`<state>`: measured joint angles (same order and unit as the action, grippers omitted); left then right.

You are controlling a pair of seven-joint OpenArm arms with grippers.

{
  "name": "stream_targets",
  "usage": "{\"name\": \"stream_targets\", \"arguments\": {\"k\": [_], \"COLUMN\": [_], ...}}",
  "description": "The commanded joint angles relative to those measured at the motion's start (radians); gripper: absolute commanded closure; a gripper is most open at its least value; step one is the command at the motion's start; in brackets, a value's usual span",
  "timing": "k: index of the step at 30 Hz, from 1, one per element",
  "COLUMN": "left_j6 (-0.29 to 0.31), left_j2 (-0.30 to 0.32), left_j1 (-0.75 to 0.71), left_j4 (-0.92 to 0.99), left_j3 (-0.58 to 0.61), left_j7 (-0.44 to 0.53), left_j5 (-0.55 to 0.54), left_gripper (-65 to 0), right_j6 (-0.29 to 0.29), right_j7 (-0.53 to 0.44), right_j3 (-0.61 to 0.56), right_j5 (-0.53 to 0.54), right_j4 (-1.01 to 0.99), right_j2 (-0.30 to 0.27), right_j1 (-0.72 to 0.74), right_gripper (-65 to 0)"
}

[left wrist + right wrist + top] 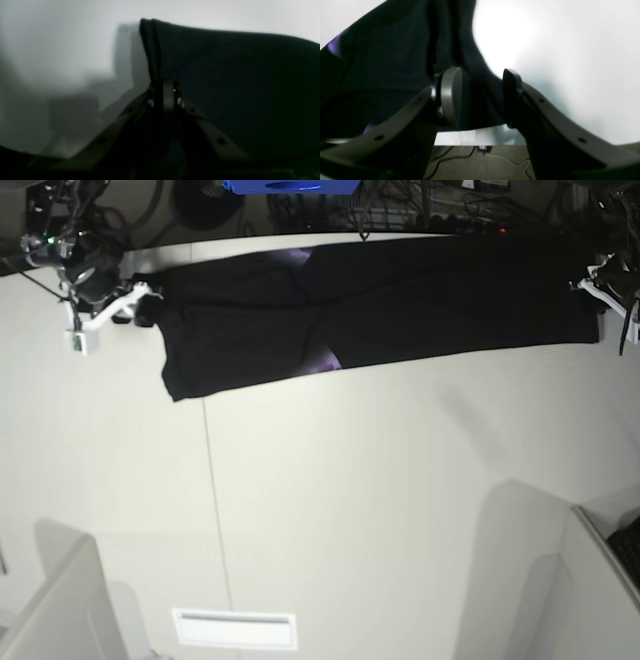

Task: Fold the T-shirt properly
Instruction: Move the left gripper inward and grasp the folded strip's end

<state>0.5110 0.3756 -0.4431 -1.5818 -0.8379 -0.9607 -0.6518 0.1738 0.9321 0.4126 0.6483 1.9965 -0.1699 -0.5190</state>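
Observation:
The black T-shirt (400,295) lies stretched in a long band along the far edge of the white table (380,490). At its right end in the base view, my left gripper (592,286) is shut on the cloth. The left wrist view shows the left gripper (167,86) pinching a fold of the T-shirt (225,75) that rises from the fingertips. At the shirt's left end my right gripper (142,306) stands open. In the right wrist view the right gripper (481,85) has its fingers (450,95) apart, with the T-shirt (395,62) edge lying between them.
The table's edge and the floor with cables (460,156) show beyond the right gripper. A blue object (290,185) and wiring sit behind the table. Grey panels stand at the near left (60,610) and near right (600,580). A white slot (235,628) lies near the front.

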Motion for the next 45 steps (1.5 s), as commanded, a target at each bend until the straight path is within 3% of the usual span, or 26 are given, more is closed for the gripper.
{"name": "stream_targets", "arguments": {"k": [1,3,8,12,22,29,35,45], "left_j6": [-0.030,-0.079,-0.090,-0.097,-0.116,-0.228,-0.312,-0.328], "left_j2": [0.006,-0.022,-0.089,-0.151,-0.284,-0.341,-0.363,-0.387], "left_j1": [-0.023,-0.061,-0.087,-0.043,0.010,0.059,0.103,0.135], "left_j4": [-0.071,-0.185,-0.386,-0.391,-0.394,-0.391,-0.388,-0.360], "left_j3": [-0.008,0.004,0.064,0.144,0.412,0.609,0.705,0.765], "left_j7": [0.024,0.024,-0.054,-0.136,-0.139,-0.134,-0.132,-0.134], "left_j5": [-0.013,-0.013,-0.013,-0.015,-0.021,-0.023,-0.023,-0.020], "left_gripper": [0.0,0.0,0.0,0.0,0.0,0.0,0.0,0.0], "right_j6": [0.007,0.007,0.005,0.005,0.005,0.005,0.005,0.005], "right_j7": [-0.021,-0.023,-0.023,-0.021,-0.020,-0.020,-0.020,-0.020], "right_j3": [-0.010,-0.028,-0.024,0.012,0.087,0.087,0.088,0.088], "right_j5": [0.009,0.011,0.011,0.011,0.011,0.011,0.011,0.011], "right_j4": [0.020,0.020,0.020,0.020,0.019,0.017,0.017,0.017], "right_j2": [-0.010,-0.010,-0.009,-0.010,-0.015,-0.015,-0.013,-0.012], "right_j1": [0.010,0.013,0.035,0.050,0.053,0.053,0.052,0.052], "right_gripper": [-25.8,-25.8,-25.8,-25.8,-26.1,-26.1,-26.1,-26.1]}}
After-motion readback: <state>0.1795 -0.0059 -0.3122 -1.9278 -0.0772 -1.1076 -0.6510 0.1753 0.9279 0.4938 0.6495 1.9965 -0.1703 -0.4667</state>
